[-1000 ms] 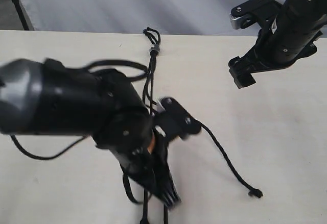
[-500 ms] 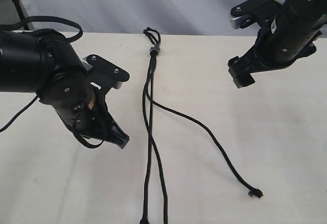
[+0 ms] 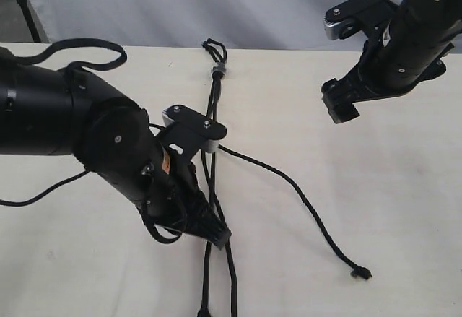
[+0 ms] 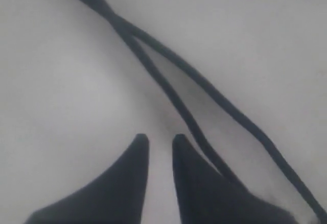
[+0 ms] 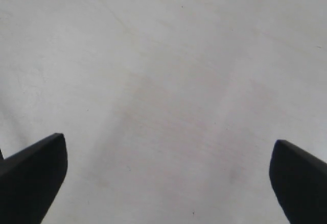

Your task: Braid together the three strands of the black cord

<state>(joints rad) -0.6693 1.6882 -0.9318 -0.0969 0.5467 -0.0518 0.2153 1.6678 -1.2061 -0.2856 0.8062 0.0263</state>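
Note:
The black cord lies on the pale table (image 3: 404, 209), its knot (image 3: 216, 71) with a small loop at the far edge. Two of the three strands (image 3: 231, 277) run side by side toward the near edge. The other strand (image 3: 303, 201) curves off to the right and ends in a small tip (image 3: 359, 274). My left gripper (image 3: 216, 237) hovers low just left of the two middle strands. In the left wrist view its jaws (image 4: 160, 140) stand slightly apart with nothing between them, and two crossing strands (image 4: 168, 86) pass beside one finger. My right gripper (image 3: 339, 104) hangs wide open at the far right; its wrist view (image 5: 168, 145) holds only bare table.
A thick black arm cable (image 3: 72, 46) loops over the left arm and trails onto the table at the left. A grey cloth backdrop (image 3: 144, 6) rises behind the table's far edge.
The left arm swung off the cord to the left, then came back right and lower beside the two middle strands, and its jaws parted a little. The right arm stayed still.

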